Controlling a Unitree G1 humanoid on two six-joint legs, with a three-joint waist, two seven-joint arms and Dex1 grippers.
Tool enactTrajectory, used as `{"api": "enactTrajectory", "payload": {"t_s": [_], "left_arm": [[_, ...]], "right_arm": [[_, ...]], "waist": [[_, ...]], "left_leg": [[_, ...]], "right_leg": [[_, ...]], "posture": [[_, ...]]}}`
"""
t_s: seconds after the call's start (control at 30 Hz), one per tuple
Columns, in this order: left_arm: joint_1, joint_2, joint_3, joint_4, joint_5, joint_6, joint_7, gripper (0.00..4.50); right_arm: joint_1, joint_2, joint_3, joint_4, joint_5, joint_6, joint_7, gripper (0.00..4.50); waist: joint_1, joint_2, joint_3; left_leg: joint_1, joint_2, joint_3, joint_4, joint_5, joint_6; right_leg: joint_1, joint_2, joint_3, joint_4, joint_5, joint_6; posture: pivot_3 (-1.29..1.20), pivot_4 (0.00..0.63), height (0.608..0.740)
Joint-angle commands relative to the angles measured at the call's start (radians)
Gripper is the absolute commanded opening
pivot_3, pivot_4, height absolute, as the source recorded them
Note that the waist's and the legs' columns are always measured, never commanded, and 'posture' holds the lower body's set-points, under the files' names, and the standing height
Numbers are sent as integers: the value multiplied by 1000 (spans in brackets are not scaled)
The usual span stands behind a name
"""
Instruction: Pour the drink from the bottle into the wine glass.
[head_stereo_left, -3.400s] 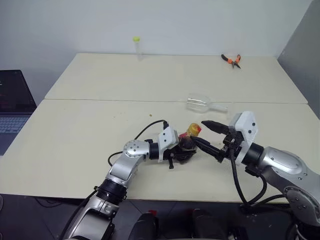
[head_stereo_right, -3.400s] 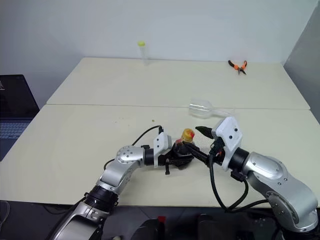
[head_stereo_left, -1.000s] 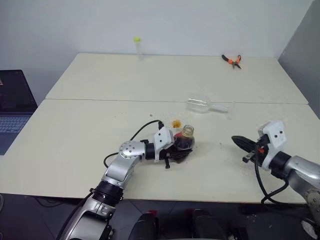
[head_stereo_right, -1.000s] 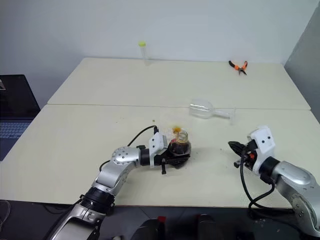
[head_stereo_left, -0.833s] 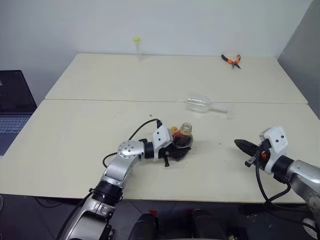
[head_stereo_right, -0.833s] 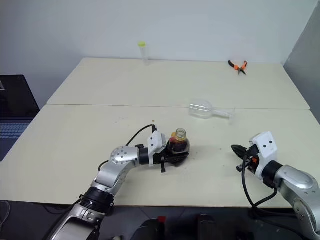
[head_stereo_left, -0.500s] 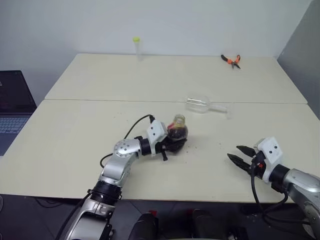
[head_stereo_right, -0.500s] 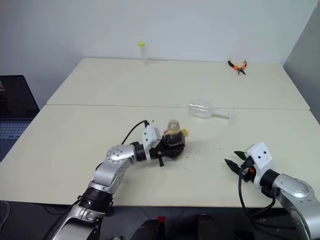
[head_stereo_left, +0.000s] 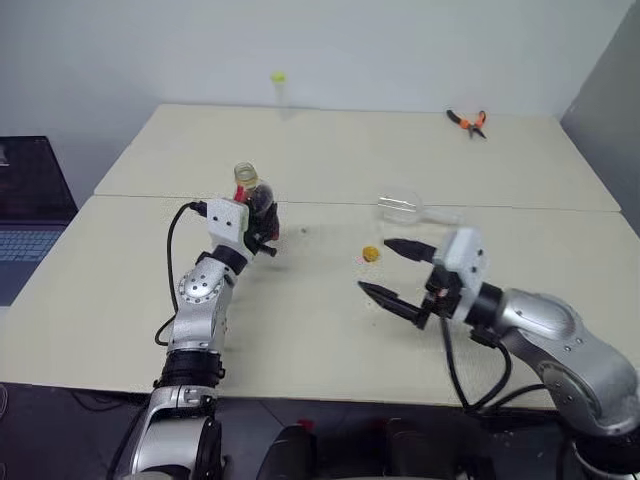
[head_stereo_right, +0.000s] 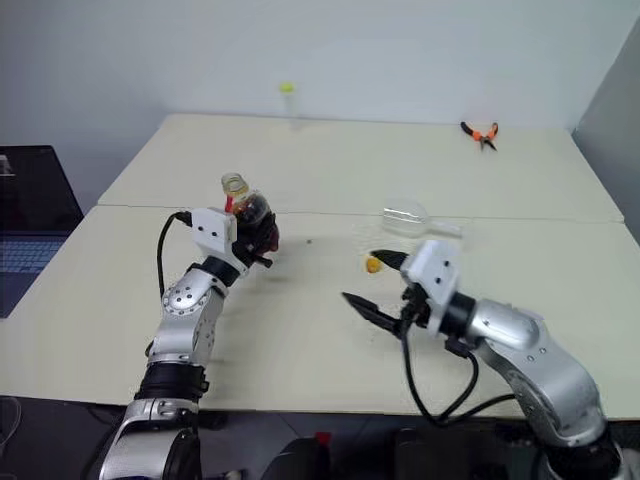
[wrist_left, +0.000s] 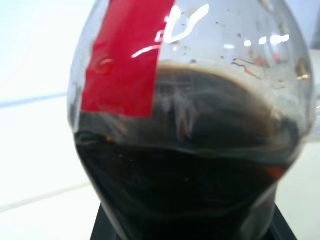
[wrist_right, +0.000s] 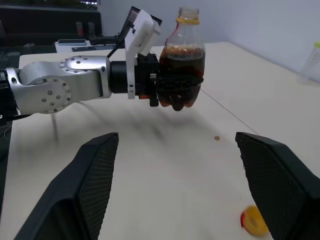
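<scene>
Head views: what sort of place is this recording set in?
Probably a lab or office workroom, not a home: two plain pale tables pushed together before a bare wall, an open laptop at the side, and orange-handled pliers lying at the far edge.

Pale wall (head_stereo_left: 400, 40), two beige tables (head_stereo_left: 350, 150) (abutting), dark floor.

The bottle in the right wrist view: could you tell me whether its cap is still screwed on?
No, the bottle has an open neck, and the yellow cap lies on the table.
</scene>
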Motion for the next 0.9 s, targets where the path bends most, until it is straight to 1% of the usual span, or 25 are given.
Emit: {"api": "enactTrajectory", "payload": {"t_s": [0.03,0.13,0.27,0.37,0.5,0.67,0.7,0.83,0.87,0.9], "left_arm": [[-85,28,30,124,-17,-95,-21,1004],[-153,63,48,303,0,-172,-10,1004],[-236,91,62,460,8,-245,13,1004],[-279,108,72,547,13,-275,49,1004],[-293,114,83,621,18,-289,104,1004],[-282,95,92,650,7,-284,107,2749],[-279,92,94,651,5,-281,101,3018],[-256,89,93,629,1,-282,78,4345],[-247,90,93,618,0,-282,73,4472],[-232,91,92,597,-4,-279,63,4472]], "right_arm": [[-90,49,81,68,-73,-23,-8,3810],[-158,103,138,133,-122,-32,-14,3810],[-180,134,163,169,-166,-48,-5,3810],[-185,146,166,181,-183,-51,1,3810],[-182,151,160,185,-199,-48,3,3810],[-176,159,151,180,-205,-42,4,3846],[-176,160,150,177,-206,-40,4,3846],[-169,162,147,167,-208,-34,3,3846],[-167,161,146,163,-209,-32,2,3846],[-164,159,143,158,-208,-31,1,3846]], "waist": [[1,0,0],[-2,-1,0],[-4,-1,0],[-4,-1,0],[-7,-1,0],[-8,-1,0],[-8,-1,0],[-8,-1,0],[-8,-1,0],[-8,-1,0]], "left_leg": [[0,-1,0,0,1,-2],[0,-3,0,1,2,-3],[-2,-3,-1,0,2,-3],[-3,-4,-1,1,2,-3],[-3,-4,-1,0,2,-3],[-4,-4,-1,0,2,-3],[-4,-4,-1,0,2,-3],[-4,-4,0,0,2,-3],[-4,-4,0,0,2,-3],[-4,-4,0,0,2,-3]], "right_leg": [[0,-1,0,0,0,0],[-1,-2,1,1,0,1],[-4,-2,1,1,0,1],[-5,-3,1,2,0,1],[-7,-3,2,3,0,1],[-8,-3,2,4,0,1],[-8,-3,2,4,0,1],[-8,-3,2,4,0,1],[-8,-3,3,4,0,1],[-8,-3,3,4,0,1]], "posture": [[0,150,740],[0,150,740],[0,150,740],[0,150,740],[0,150,740],[0,150,740],[0,150,740],[0,150,740],[0,150,740],[0,150,740]]}}
